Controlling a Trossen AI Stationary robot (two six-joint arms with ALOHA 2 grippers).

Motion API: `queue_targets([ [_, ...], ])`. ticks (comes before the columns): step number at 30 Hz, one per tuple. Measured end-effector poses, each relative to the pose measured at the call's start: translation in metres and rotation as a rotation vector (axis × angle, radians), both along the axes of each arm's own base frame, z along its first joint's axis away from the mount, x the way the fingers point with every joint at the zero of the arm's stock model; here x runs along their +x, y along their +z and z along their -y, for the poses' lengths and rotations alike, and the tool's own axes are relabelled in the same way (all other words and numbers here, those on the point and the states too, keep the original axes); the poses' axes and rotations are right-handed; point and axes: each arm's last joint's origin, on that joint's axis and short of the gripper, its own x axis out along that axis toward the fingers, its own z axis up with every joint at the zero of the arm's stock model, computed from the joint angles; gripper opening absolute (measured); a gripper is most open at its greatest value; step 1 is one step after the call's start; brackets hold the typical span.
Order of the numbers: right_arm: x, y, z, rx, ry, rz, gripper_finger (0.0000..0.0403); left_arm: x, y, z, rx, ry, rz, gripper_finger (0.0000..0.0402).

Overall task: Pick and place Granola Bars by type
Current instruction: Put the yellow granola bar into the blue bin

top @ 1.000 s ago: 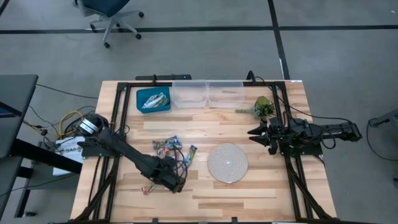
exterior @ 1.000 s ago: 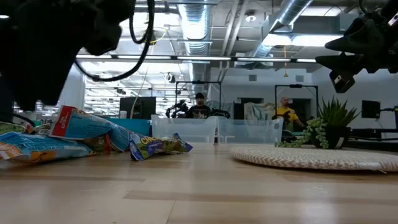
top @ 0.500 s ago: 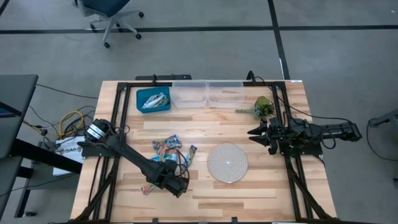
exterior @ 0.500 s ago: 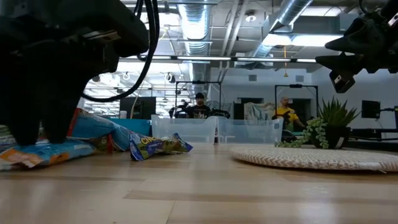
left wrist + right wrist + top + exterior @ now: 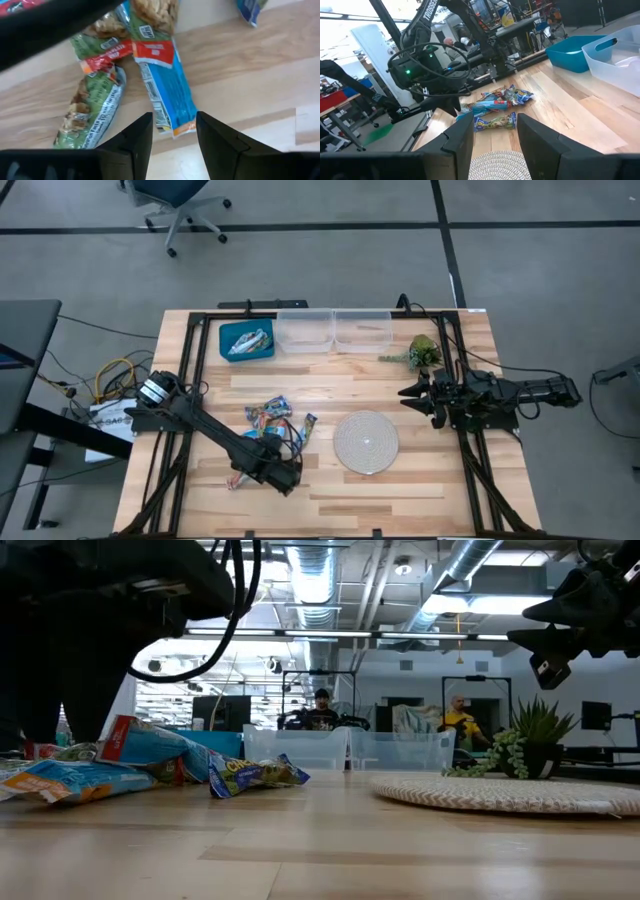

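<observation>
Left gripper (image 5: 172,131) dropped lower over granola bars (image 5: 272,420) mid-desk, jaws apart, empty, above blue-wrapped bar (image 5: 167,87). Right gripper (image 5: 414,395) parked, jaws apart. Risk: overlapping green-wrapped bar (image 5: 95,107) dragged along.

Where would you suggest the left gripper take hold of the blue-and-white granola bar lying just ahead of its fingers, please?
Probably across its narrow width near the orange-edged end, coming straight down. The blue-and-white granola bar lies flat on the table, long and slim, and that end sits just ahead of the open left gripper. Its far end lies among other wrappers, and the green bar is close alongside, so the near end looks clearest.
</observation>
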Motion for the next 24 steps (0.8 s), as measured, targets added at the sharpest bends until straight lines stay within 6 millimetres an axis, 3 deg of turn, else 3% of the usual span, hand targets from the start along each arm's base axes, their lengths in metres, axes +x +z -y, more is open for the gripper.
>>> queue_targets([
  [7,0.0,0.0,0.0,0.0,0.0,0.0,0.0142,0.005,0.0,-0.01,0.017,0.035,0.002,0.0144],
  [14,0.0,0.0,0.0,0.0,0.0,0.002,0.0142,0.012,-0.013,-0.01,-0.025,-0.003,-0.02,0.0145],
  [24,0.0,0.0,0.0,0.0,0.0,0.001,0.0143,0.012,-0.016,-0.014,-0.006,0.003,-0.052,0.0163],
])
